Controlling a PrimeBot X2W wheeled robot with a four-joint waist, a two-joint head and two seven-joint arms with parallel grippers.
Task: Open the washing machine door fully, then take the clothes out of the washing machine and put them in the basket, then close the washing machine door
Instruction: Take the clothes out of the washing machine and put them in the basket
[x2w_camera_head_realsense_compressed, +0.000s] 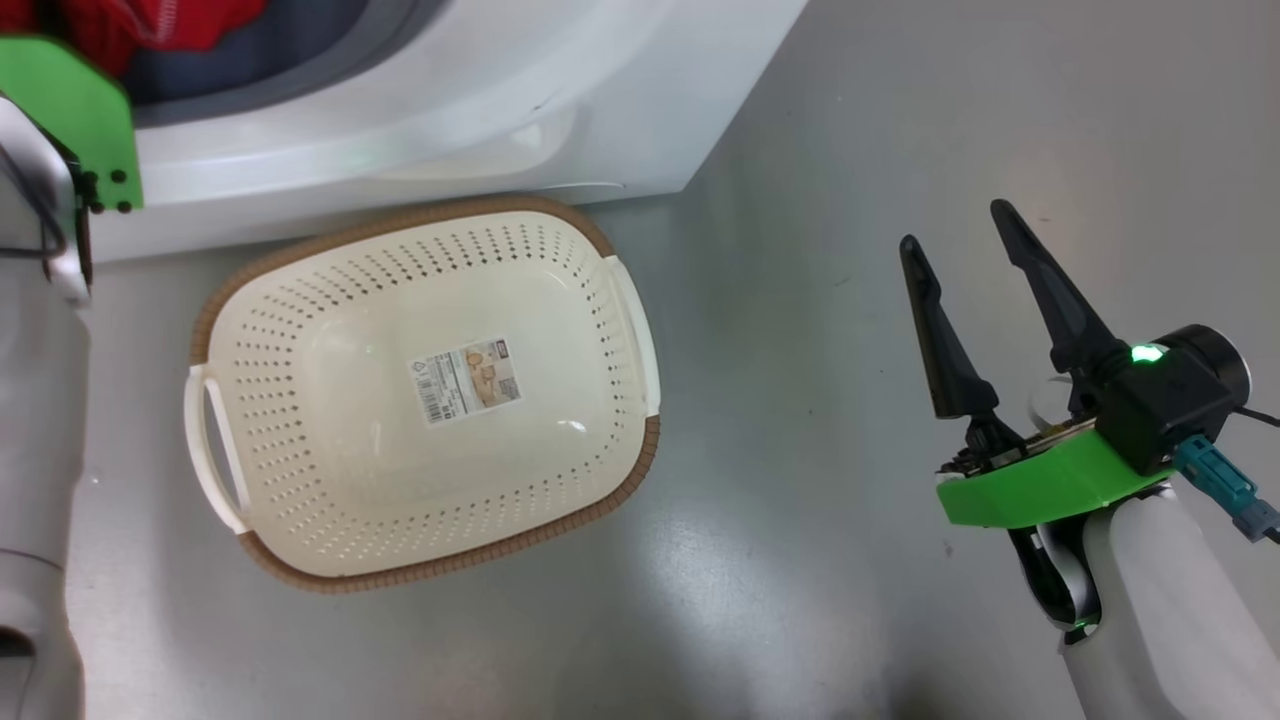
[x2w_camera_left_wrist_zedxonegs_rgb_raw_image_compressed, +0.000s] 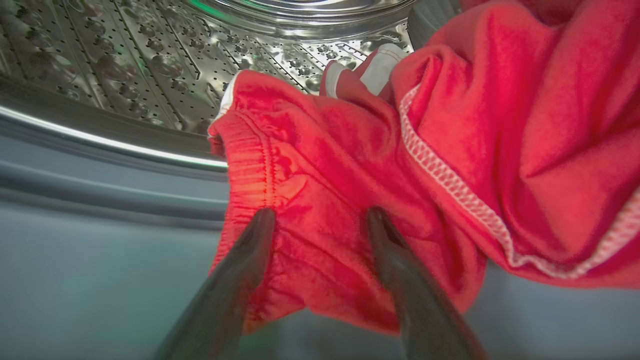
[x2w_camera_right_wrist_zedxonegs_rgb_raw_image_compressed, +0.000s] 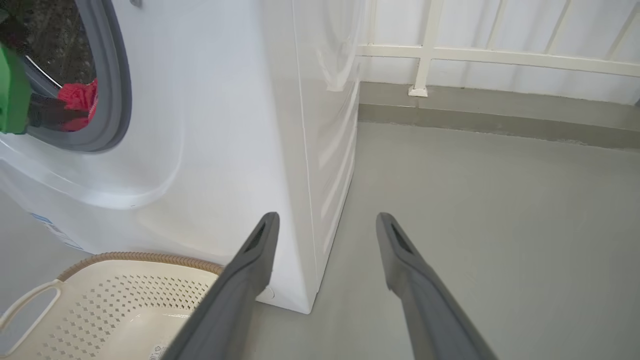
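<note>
Since the clothes (x2w_camera_left_wrist_zedxonegs_rgb_raw_image_compressed: 500, 125) lie bunched at the drum mouth of the washing machine (x2w_camera_left_wrist_zedxonegs_rgb_raw_image_compressed: 150, 60), the left hand (x2w_camera_left_wrist_zedxonegs_rgb_raw_image_compressed: 320, 215) sits spread against them for a pinch, the empty basket (x2w_camera_head_realsense_compressed: 280, 330) stands just below, and the spread right hand (x2w_camera_head_realsense_compressed: 955, 228) hangs clear.

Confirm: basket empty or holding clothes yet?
Empty: the basket shows a bare perforated floor with its paper label; the red clothes sit at the drum.

Grey floor (x2w_camera_head_realsense_compressed: 820, 300) carries washing machine (x2w_camera_head_realsense_compressed: 450, 100); basket (x2w_camera_head_realsense_compressed: 300, 330) sits just in front, prob. touching it.
</note>
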